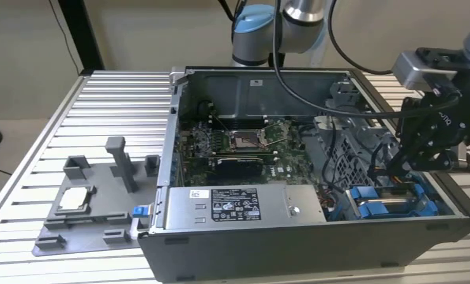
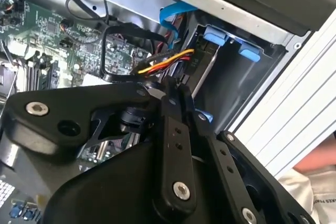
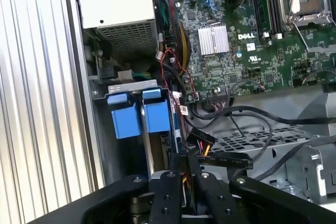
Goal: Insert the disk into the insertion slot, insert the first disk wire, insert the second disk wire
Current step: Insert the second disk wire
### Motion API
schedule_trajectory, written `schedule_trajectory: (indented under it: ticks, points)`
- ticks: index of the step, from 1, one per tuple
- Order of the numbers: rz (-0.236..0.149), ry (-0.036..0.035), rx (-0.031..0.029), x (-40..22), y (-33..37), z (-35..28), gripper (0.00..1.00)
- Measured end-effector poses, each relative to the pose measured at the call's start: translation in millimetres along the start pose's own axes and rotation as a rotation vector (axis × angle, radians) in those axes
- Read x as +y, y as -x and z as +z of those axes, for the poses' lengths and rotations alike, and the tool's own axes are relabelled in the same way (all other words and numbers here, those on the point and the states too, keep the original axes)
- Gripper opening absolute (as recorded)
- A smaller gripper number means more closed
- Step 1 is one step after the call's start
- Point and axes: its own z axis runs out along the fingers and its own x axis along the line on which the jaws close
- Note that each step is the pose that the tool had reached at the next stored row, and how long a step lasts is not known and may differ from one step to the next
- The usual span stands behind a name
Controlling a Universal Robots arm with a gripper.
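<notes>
The gripper (image 1: 402, 167) hangs at the right of the exterior view, arm reaching down into the open case (image 1: 298, 248), fingers (image 3: 173, 192) pinched together on a wire plug (image 3: 202, 141). The disk (image 1: 385, 201) sits in the slot (image 1: 424, 190), lower right, just beside the fingertips.

Black-and-white sticker (image 1: 237, 207) on grey box (image 1: 298, 204): print unreadable. White logo lettering on motherboard (image 3: 247, 56).

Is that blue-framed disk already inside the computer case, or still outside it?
Inside. The disk sits down in the insertion slot at the case's corner, with the gripper just above it.
</notes>
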Motion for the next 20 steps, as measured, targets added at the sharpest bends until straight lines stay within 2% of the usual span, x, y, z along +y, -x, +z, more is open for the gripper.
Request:
schedule_trajectory:
  ticks: [3,4,6,10,14,15,20]
  points:
    - [-0.004,-0.0228,-0.0035,4.2,-1.6,1.9,0.00]
    - [-0.005,-0.0274,-0.0040,4.7,-4.1,2.3,0.00]
    - [-0.006,-0.0319,-0.0081,4.3,-10.8,3.9,0.00]
    - [-0.009,-0.0527,-0.0131,6.8,-15.9,6.0,0.00]
    - [-0.016,-0.1011,-0.0245,11.1,-16.7,7.5,0.00]
    - [-0.016,-0.1038,-0.0252,12.3,-16.9,7.9,0.00]
    - [-0.016,-0.1038,-0.0253,12.3,-16.9,8.5,0.00]
